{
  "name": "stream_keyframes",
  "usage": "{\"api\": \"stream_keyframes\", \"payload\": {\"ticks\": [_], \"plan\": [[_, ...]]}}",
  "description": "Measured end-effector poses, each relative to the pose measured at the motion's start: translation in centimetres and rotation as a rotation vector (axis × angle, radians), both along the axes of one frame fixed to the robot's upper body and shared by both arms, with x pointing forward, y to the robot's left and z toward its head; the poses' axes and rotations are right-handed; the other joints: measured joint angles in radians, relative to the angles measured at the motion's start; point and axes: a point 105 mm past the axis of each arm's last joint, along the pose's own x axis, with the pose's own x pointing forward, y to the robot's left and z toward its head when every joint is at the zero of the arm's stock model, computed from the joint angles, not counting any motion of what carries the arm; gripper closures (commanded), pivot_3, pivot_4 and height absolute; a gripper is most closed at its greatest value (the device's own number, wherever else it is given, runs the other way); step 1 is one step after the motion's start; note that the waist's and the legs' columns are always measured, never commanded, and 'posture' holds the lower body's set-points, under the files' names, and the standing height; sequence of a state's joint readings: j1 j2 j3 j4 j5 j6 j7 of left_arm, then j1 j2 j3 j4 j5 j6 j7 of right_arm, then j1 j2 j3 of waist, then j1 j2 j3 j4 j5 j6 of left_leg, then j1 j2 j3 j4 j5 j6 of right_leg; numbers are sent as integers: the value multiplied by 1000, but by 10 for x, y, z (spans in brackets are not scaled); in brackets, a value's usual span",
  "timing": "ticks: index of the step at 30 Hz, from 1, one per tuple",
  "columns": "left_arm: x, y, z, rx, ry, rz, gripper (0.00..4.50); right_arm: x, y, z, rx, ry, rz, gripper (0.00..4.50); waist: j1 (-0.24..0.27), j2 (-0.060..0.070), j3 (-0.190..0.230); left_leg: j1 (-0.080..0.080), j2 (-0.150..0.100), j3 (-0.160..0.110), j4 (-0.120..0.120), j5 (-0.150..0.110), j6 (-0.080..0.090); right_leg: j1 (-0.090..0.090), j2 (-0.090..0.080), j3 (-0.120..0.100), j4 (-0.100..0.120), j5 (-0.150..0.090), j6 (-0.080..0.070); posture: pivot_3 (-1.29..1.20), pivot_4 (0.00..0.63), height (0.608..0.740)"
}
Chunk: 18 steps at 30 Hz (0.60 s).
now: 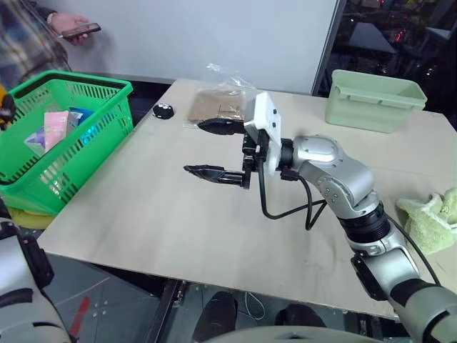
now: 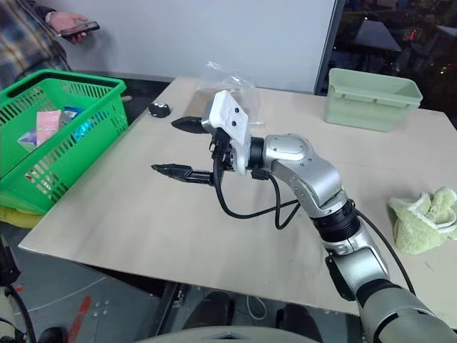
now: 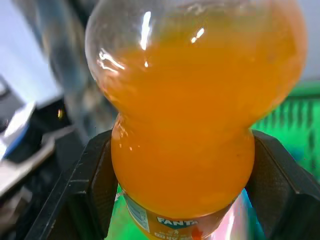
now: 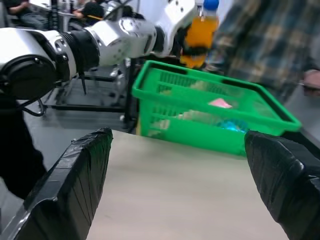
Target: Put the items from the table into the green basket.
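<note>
My left gripper point(image 3: 182, 175) is opening around the small orange drink bottle point(image 3: 195, 100). In the right wrist view the bottle point(image 4: 200, 32) hangs upright, blue cap up, above the green basket point(image 4: 210, 132). The basket point(image 1: 107, 89) stands off the table's left edge, with the long pink box point(image 1: 56, 127) lying inside. My right gripper point(image 1: 194, 148) hovers open and empty over the middle of the table point(image 1: 143, 207), pointing toward the basket. Just behind it at the far edge lies the clear bag of brown contents point(image 1: 218, 103). The pale green fluffy cloth point(image 1: 432, 218) rests at the table's right edge.
A pale green solid-walled tub point(image 1: 375, 96) stands at the far right of the table. A small black object point(image 1: 163, 111) lies near the far left corner. A person in a plaid sleeve holds a phone point(image 1: 78, 30) behind the basket.
</note>
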<state>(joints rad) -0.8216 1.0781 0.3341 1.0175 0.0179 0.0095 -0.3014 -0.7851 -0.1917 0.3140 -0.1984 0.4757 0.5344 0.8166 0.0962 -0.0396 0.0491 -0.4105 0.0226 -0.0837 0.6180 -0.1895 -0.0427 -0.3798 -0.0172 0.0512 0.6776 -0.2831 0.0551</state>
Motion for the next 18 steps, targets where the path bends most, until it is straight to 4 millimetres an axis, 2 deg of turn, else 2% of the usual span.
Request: {"api": "stream_keyframes", "payload": {"ticks": [1, 3, 4, 9, 11, 14, 15, 16, 17, 18], "plan": [[-3, 5, -16, -34, 36, 6, 50, 0, 0, -1, 0, 1, -5, 0, -1, 0, 0, 1, 0, 0, 0, 0, 0, 0, 0, 0, 0, 0, 0, 135, 0, 740], [-4, 7, -23, -51, 54, 5, 50, 1, -1, -1, -2, 2, -12, 0, -3, 0, -1, 1, 1, 0, -1, 0, 0, 0, 1, 0, 1, 0, 0, 133, 0, 740], [-7, 9, -34, -86, 62, -10, 50, 4, -1, -2, -9, -2, -40, 0, -10, -1, -1, 0, 1, -1, -2, 0, -1, -1, 1, -1, 2, 0, -1, 133, 0, 740], [-9, 9, -28, -108, -10, -32, 50, 7, -2, -3, -13, -6, -63, 0, -28, -1, -1, -1, 1, -3, -4, 0, 0, -1, 1, -3, 1, 1, -1, 134, 0, 740], [-5, 2, -23, -122, -70, -76, 50, 8, -3, -3, -14, -6, -71, 0, -32, 0, 0, -1, 1, -3, -4, 0, -1, -1, 1, -3, 2, 1, -1, 134, 0, 740], [4, -16, -15, -135, -145, -176, 50, 8, -2, -3, -12, -4, -73, 0, -33, 0, -1, -1, 1, -3, -3, 1, -1, -1, 1, -3, 2, 1, -2, 136, 0, 740], [10, -34, -13, -140, -171, -259, 50, 9, -3, -3, -7, -1, -80, 0, -32, 0, -1, -1, 1, -3, -3, 1, -1, 0, 0, -2, 2, 1, -2, 136, 0, 740], [14, -43, -14, -146, -175, -298, 50, 10, -4, -3, -3, 1, -87, 0, -30, 1, -1, -1, 1, -3, -3, 1, -1, 0, 0, -3, 2, 1, -2, 133, 0, 740], [21, -73, -21, -174, -167, -413, 50, 12, -5, -2, 7, 4, -108, 0, -30, 2, -2, -1, 1, -3, -3, 1, -1, 0, -1, -2, 2, 2, -3, 129, 0, 740], [24, -88, -26, -190, -159, -465, 50, 14, -7, -3, 13, 7, -127, 0, -29, 2, -3, -1, 0, -3, -3, 1, -1, 0, -2, -2, 2, 2, -3, 129, 0, 740]]}}
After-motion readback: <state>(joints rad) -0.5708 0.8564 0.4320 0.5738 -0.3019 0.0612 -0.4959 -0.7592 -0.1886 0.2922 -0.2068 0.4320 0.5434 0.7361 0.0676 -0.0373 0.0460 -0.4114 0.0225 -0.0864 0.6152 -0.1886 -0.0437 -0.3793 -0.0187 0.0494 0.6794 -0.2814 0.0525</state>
